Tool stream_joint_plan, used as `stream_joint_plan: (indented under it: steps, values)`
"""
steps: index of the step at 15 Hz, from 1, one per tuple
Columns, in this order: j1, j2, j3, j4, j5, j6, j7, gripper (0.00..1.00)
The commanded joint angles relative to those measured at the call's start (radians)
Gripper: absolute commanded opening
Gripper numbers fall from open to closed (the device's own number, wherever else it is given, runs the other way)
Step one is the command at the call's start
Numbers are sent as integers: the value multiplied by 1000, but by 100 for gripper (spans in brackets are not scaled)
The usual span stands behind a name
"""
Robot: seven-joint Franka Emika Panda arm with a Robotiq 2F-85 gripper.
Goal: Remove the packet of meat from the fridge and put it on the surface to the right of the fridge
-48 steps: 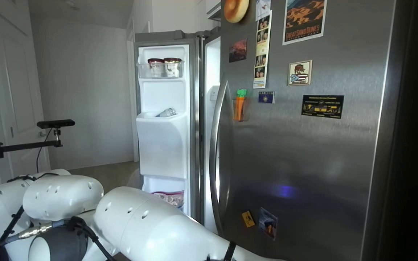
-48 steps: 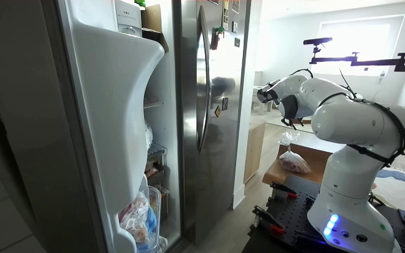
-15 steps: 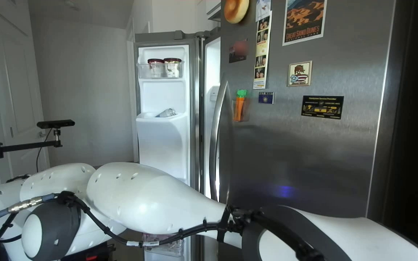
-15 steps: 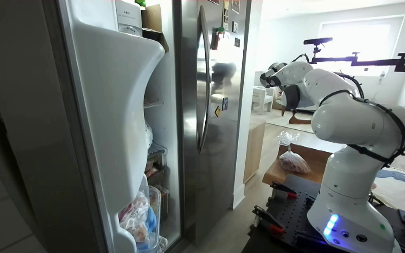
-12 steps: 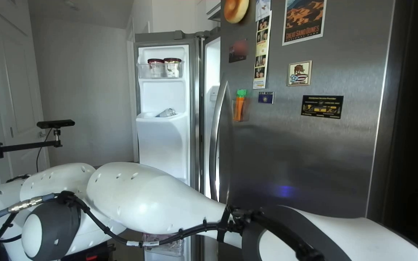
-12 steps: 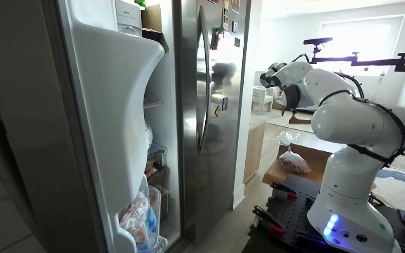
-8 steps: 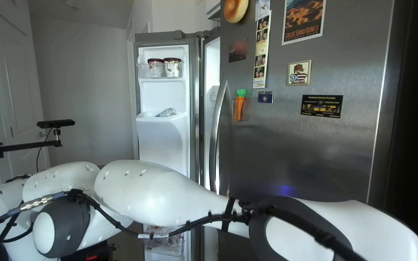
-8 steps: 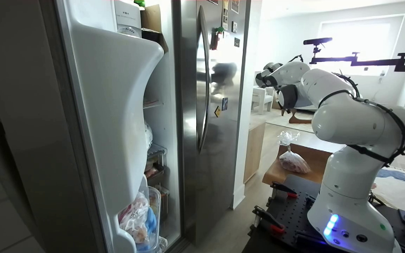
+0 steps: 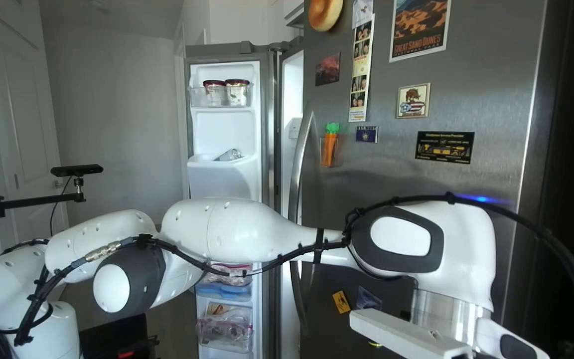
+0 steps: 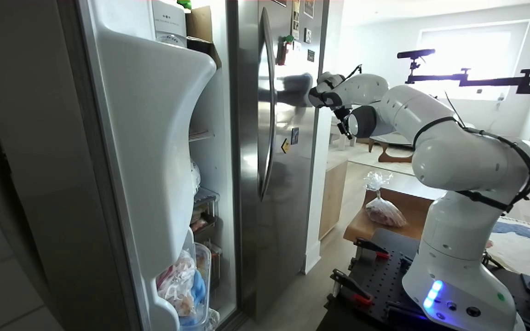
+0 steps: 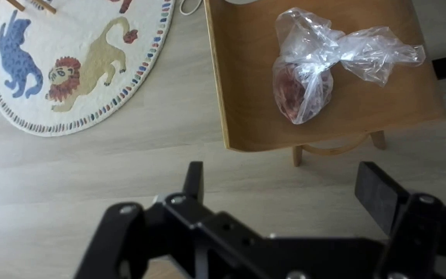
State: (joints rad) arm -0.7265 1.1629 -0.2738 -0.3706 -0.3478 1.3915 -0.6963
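Observation:
The packet of meat [image 10: 384, 212], a clear bag with pinkish-red contents, rests on a brown wooden seat [image 10: 417, 204]. From above, in the wrist view, the packet [image 11: 290, 91] and its knotted plastic top lie on the same seat [image 11: 246, 116], near the upper right. My gripper [image 11: 281, 182] is open, nothing between its fingers, with bare floor showing in the gap. In an exterior view the gripper [image 10: 345, 126] hangs well above and apart from the packet, near the fridge [image 10: 288, 202]. The fridge [image 9: 366, 172] also shows its steel front, though the packet is out of that view.
The fridge's narrow door [image 9: 224, 179] is swung open, with bagged food [image 10: 180, 285] in its lower bin. Clamps [image 10: 352, 287] line the black robot table [image 10: 394, 276]. A camera boom [image 10: 486, 82] reaches in behind the arm. A round rug [image 11: 68, 69] lies on the floor.
My arm has risen and swung toward the fridge, carrying the open gripper farther from the packet it hung above about three seconds ago. The packet has stayed on the seat.

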Motion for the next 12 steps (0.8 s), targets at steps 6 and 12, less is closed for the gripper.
stream_joint_plan:
  steps: [6,12]
  values:
    - [8,-91,-22,-35,-23,109,-166,100]
    - [4,-122,-20,-29,-17,218,-227,100]
